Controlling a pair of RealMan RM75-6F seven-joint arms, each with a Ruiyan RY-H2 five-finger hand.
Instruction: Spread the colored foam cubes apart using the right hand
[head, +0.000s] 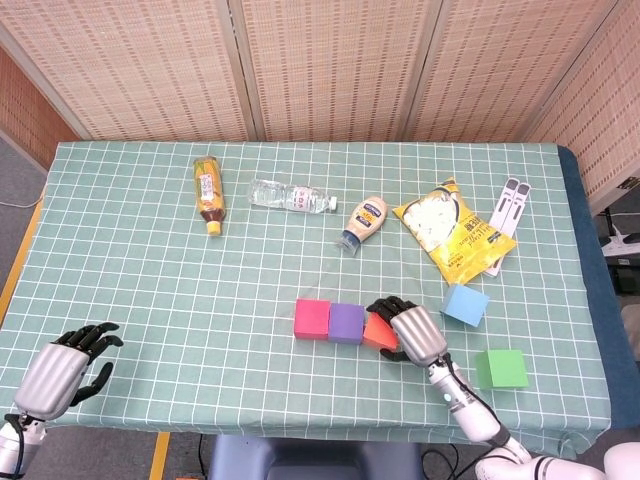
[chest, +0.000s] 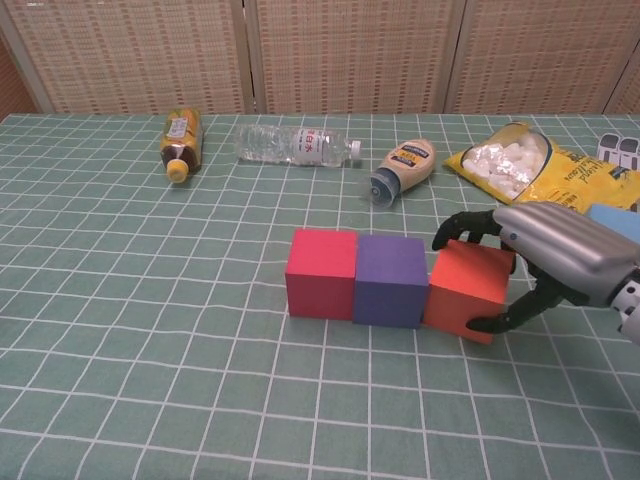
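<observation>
Right hand (chest: 545, 265) curled, left hand (head: 62, 368) idle

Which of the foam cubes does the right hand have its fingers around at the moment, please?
The orange cube, at the right end of the row of three. The right hand grips it; the purple cube, pink cube, blue cube and green cube are untouched.
</observation>
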